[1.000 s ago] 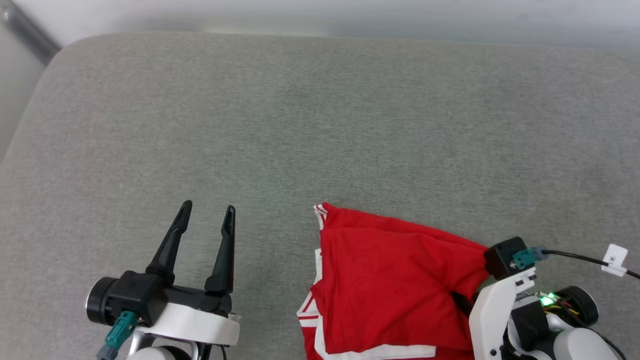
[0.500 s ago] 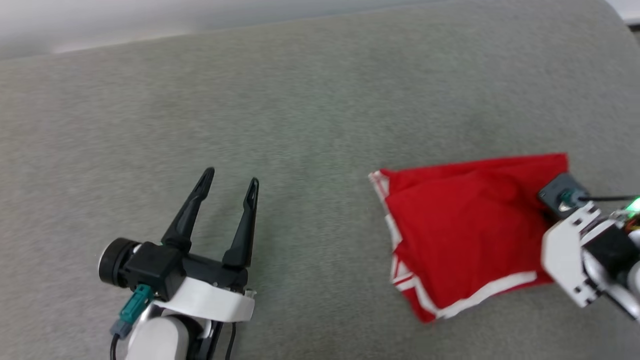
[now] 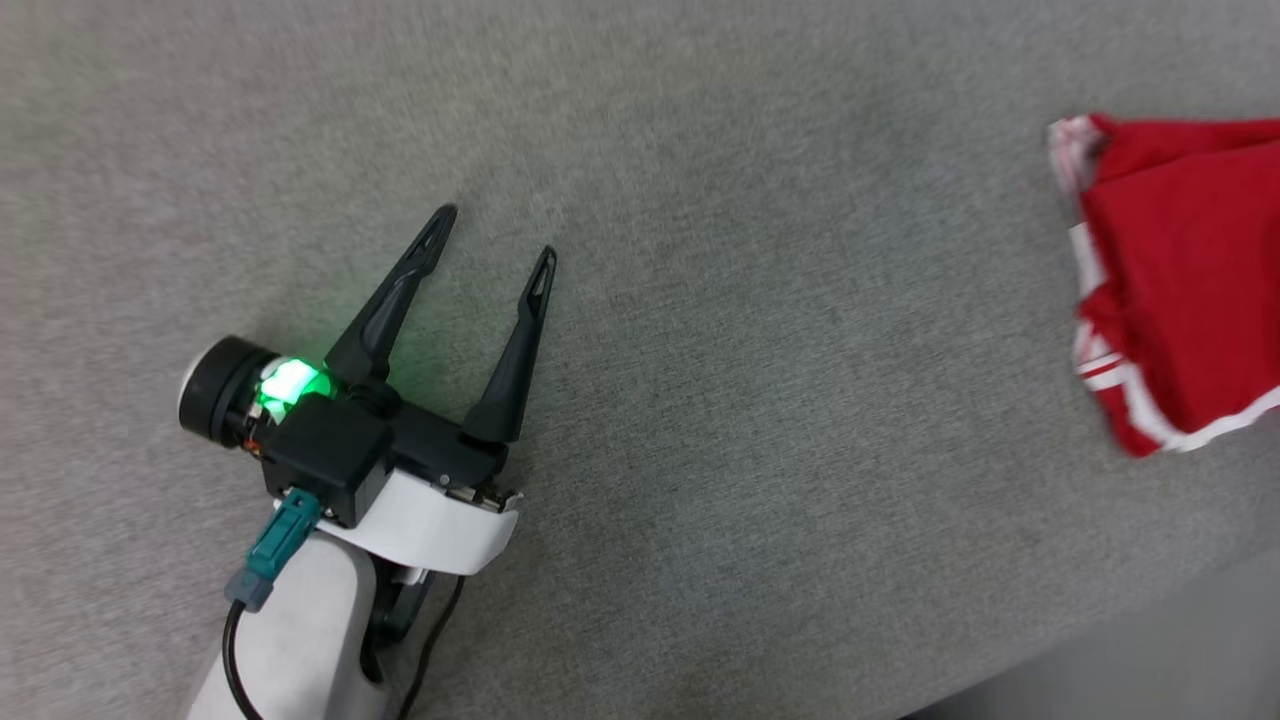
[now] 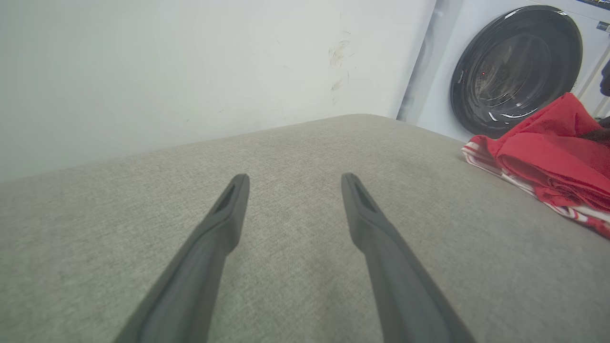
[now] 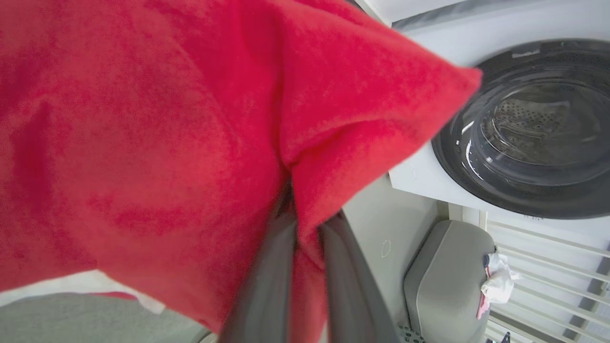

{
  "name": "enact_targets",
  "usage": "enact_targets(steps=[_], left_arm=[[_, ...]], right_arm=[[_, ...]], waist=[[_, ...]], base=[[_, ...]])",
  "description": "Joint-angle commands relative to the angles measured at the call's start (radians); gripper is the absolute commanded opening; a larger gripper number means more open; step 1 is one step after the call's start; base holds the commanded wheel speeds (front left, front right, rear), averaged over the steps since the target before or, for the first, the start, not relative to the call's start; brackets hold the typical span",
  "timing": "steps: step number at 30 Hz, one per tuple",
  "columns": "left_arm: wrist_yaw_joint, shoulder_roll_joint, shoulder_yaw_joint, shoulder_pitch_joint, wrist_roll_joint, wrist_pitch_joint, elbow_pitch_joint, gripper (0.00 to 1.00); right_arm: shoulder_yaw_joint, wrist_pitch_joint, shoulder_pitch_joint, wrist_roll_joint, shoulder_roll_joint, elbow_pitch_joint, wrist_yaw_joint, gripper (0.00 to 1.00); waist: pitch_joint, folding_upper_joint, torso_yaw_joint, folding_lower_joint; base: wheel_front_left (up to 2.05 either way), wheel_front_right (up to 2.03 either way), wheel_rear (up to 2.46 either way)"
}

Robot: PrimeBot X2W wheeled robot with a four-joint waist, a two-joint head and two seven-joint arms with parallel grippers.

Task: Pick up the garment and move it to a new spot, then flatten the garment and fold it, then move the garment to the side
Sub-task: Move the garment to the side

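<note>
**One garment at the right edge, pinched by the right gripper; left gripper spread wide**

Counted items: one garment, two grippers of two dark fingers each, one grey cushion, one washing machine.

Head view, left to right. At the lower left, the left gripper [image 3: 495, 233] extends from a pale forearm that enters at the bottom edge. Its fingers point toward the upper right of the frame. They stand well apart, with the bare grey cushion [image 3: 700, 400] showing between them. One green light [image 3: 290, 382] glows on the wrist, and one teal connector [image 3: 285, 530] plugs in below it. The garment [image 3: 1180, 290] is well apart from this gripper, at the right edge. It is a red folded bundle, cut off by the frame, with white and red-white striped trim along its left and lower borders.

Left wrist view. The two fingers spread low over the cushion. The garment sits at the right edge, its striped lower layers on the cushion and its red top rising to a peak. Behind it is the washing machine [image 4: 517, 71], with one round dark door.

Right wrist view. The right gripper [image 5: 302, 228] rises from the bottom centre, its fingers nearly together and clamped on a fold of the red cloth, which drapes across the upper left.
</note>
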Motion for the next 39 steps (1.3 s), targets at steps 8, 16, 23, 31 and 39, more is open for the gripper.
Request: enact_targets(steps=[8,16,23,31,39], left_arm=[[-0.001,0.057,-0.025,-0.070,0.026,0.001,-0.019,1.00],[0.001,0.072,-0.005,-0.061,0.027,0.001,-0.023,1.00],[0.004,0.036,0.015,-0.031,0.007,0.001,-0.020,1.00],[0.037,-0.027,0.111,0.052,-0.013,-0.002,0.011,1.00],[0.079,-0.085,0.258,0.174,-0.032,-0.002,0.003,1.00]], right_arm=[[-0.134,-0.161,-0.100,-0.038,0.042,0.236,-0.002,0.00],[-0.215,-0.244,-0.173,-0.096,0.076,0.373,-0.002,0.05],[-0.242,-0.283,-0.196,-0.142,0.121,0.397,-0.002,1.00],[-0.301,-0.371,-0.146,-0.100,0.186,0.287,-0.002,1.00],[-0.414,-0.448,0.030,-0.025,0.387,-0.022,-0.002,1.00]], waist=[[0.133,0.0000,0.016,-0.0001],[0.136,0.0000,0.036,-0.0001],[0.050,0.0000,0.040,-0.0001],[-0.133,0.0000,0.079,-0.0001],[-0.300,0.0000,0.125,-0.0001]], base=[[0.00,0.00,0.00],[0.00,0.00,0.00],[0.00,0.00,0.00],[0.00,0.00,0.00],[0.00,0.00,0.00]])
